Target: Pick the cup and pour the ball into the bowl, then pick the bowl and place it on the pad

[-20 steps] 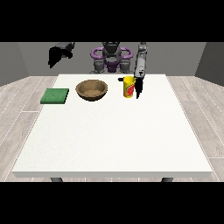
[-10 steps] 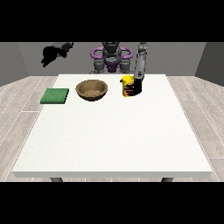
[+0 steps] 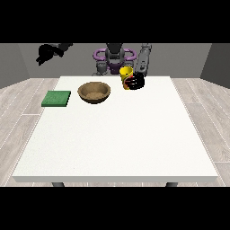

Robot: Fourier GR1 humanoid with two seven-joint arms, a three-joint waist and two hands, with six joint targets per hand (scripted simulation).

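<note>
Hand at the view's right [image 3: 135,81] curls round the yellow cup [image 3: 126,77], lifted off the tabletop [image 3: 117,134]; next, tipping it over the wooden bowl [image 3: 94,92] to its left.

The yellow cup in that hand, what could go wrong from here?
The yellow cup is held tilted in the hand at the view's right, to the right of the wooden bowl, not above it; tipping further now could spill the ball onto the white table. The hand hides part of the cup, so a slip during the carry is possible.
</note>
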